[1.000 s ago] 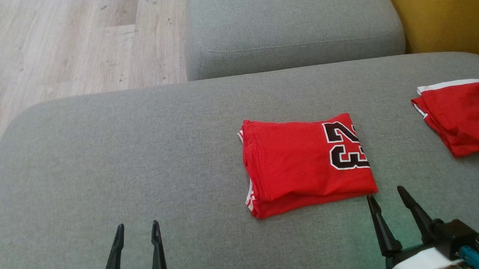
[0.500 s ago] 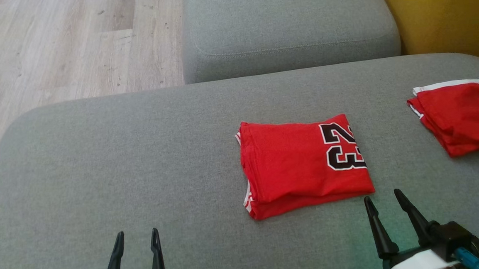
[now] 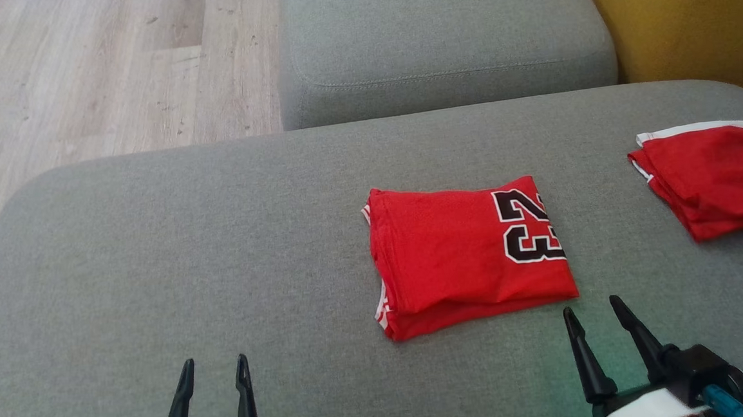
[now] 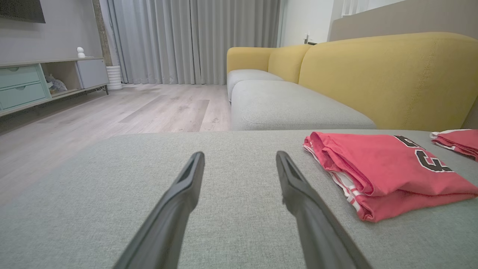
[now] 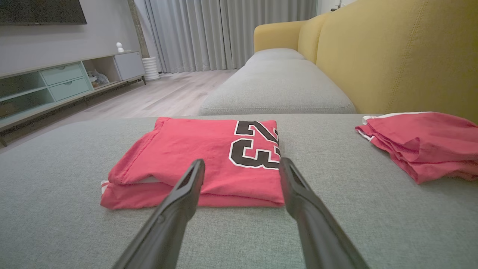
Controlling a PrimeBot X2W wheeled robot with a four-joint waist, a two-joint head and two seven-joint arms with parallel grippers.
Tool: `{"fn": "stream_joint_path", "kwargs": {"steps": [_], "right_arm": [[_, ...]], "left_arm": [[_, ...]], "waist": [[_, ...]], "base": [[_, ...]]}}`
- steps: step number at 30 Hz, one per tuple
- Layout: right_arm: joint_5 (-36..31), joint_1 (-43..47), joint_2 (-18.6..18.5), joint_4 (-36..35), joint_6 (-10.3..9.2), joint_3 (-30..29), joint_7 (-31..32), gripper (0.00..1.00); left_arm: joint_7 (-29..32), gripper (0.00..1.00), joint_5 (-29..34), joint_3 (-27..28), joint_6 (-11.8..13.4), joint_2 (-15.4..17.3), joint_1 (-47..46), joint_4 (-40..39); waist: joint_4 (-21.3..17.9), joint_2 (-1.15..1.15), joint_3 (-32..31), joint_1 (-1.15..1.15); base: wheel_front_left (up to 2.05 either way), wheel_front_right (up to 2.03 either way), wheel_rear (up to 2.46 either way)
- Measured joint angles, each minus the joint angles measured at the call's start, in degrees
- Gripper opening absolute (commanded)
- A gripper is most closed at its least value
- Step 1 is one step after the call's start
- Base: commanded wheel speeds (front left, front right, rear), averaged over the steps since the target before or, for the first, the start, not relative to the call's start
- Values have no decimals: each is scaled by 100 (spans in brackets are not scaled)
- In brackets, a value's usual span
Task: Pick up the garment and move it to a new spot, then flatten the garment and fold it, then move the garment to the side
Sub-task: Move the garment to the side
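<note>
The garment (image 3: 464, 254) is a red jersey with a black 23, folded into a neat rectangle on the grey cushion (image 3: 154, 247); it also lies in the left wrist view (image 4: 384, 172) and the right wrist view (image 5: 201, 157). My right gripper (image 3: 594, 308) stands open just short of the garment's near right corner, nothing between its fingers; in its wrist view the right gripper (image 5: 242, 164) frames the fold's near edge. My left gripper (image 3: 214, 364) is open over bare cushion, well left of the garment, as the left gripper (image 4: 239, 157) also shows in its wrist view.
A second folded red garment (image 3: 712, 181) lies at the cushion's right edge. Beyond are another grey seat cushion (image 3: 438, 37), a yellow sofa back (image 3: 688, 15) and wooden floor (image 3: 80, 78) to the left. A low TV cabinet (image 5: 56, 86) stands across the room.
The head view has shifted slightly, so everything sits a little further left. Both grippers sit a little lower in the picture; the garment lies as before.
</note>
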Motion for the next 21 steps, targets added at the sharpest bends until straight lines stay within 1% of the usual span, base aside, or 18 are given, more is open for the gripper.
{"fn": "stream_joint_path", "kwargs": {"steps": [5,8,12,16,18,21], "right_arm": [[1,0,3,23,0,-20,0,100],[60,-4,42,114,0,-136,0,100],[119,-147,59,472,0,-146,0,100],[124,-725,-22,823,0,-175,0,100],[154,-1123,-42,1155,0,-383,26,100],[301,-1702,-129,1502,0,-480,260,100]], "left_arm": [[0,100,-1,-15,0,-1,0,-1],[0,100,-1,-37,-1,-2,-1,-8],[0,100,0,-85,-45,-3,-11,-40],[0,100,66,-153,-53,-3,-24,-60],[0,100,100,-169,-98,-3,-86,-69],[0,100,101,-214,-99,-5,-290,-82]], "waist": [[6,0,28,0],[13,0,86,0],[22,0,247,0],[28,0,448,0],[45,0,589,1],[86,0,809,2]], "base": [[0,0,0],[0,0,0],[0,0,0],[0,0,0],[0,0,0],[0,0,0]]}}
